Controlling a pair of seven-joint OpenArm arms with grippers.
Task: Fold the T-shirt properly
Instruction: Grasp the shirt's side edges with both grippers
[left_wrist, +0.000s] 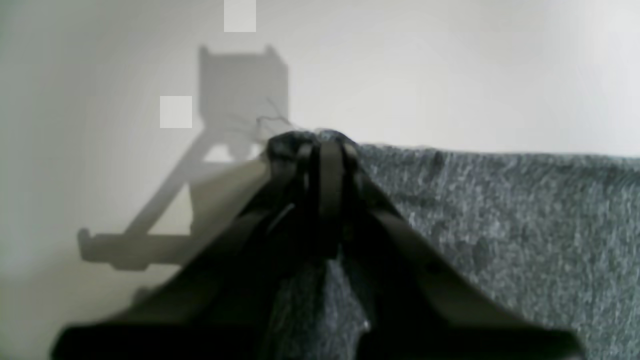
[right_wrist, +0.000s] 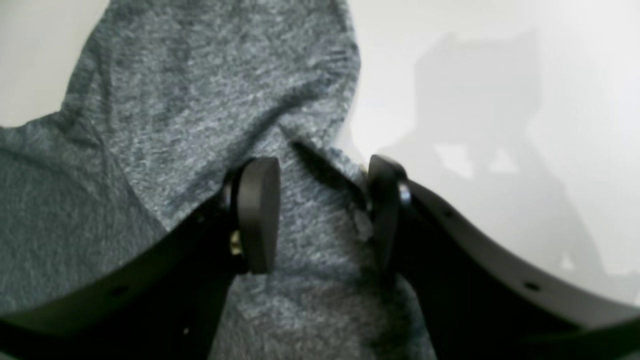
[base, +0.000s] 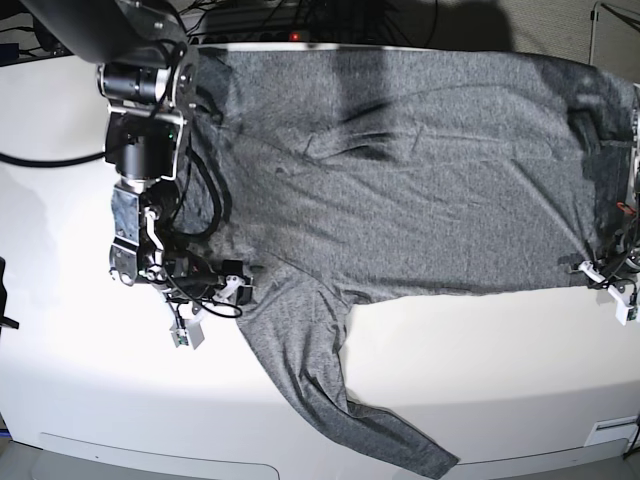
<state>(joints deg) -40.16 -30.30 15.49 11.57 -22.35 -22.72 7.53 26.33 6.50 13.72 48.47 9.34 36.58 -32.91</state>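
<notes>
The heather-grey T-shirt (base: 420, 180) lies spread across the white table, one long sleeve (base: 330, 400) trailing toward the front edge. On the base view's right, my left gripper (base: 592, 268) sits at the shirt's corner. Its wrist view shows the left gripper (left_wrist: 322, 145) shut, with the T-shirt (left_wrist: 500, 225) edge pinched at its tips. On the base view's left, my right gripper (base: 240, 285) is where the sleeve joins the body. Close up, the right gripper (right_wrist: 320, 215) is open, its pads (right_wrist: 257, 215) straddling a raised fold of the T-shirt (right_wrist: 200, 90).
Bare white table (base: 480, 380) shows in front of the shirt's body and to the left of the right arm. Dark cables (base: 260, 15) run along the back edge. The table's front edge (base: 300, 462) lies just past the sleeve's cuff.
</notes>
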